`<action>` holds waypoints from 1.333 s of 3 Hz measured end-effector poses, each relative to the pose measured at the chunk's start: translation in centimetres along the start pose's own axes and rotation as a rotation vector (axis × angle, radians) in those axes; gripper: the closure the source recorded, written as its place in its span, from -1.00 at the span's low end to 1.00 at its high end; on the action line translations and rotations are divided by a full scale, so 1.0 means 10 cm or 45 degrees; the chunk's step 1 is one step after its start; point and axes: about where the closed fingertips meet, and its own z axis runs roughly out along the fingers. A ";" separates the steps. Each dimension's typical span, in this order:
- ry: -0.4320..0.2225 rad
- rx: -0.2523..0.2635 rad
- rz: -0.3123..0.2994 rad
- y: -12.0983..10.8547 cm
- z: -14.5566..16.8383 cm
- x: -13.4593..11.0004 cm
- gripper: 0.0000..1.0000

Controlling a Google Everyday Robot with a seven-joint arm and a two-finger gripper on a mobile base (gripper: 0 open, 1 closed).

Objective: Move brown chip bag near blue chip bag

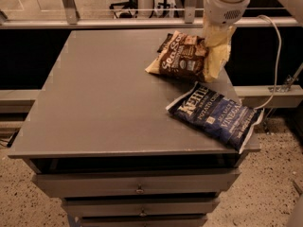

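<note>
Camera view has the gripper [218, 48] at the back right of the counter [94, 103]. It looks clamped on the right edge of the brown chip bag [182, 58], which is just behind the blue chip bag [213, 115], not touching. I'd call this the end of the carry. Next I'd set it down and let go.
</note>
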 end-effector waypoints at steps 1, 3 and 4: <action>0.013 0.010 -0.134 -0.13 0.12 0.27 1.00; -0.070 -0.022 -0.185 0.03 0.30 0.51 0.51; -0.108 -0.060 -0.175 0.22 0.35 0.56 0.04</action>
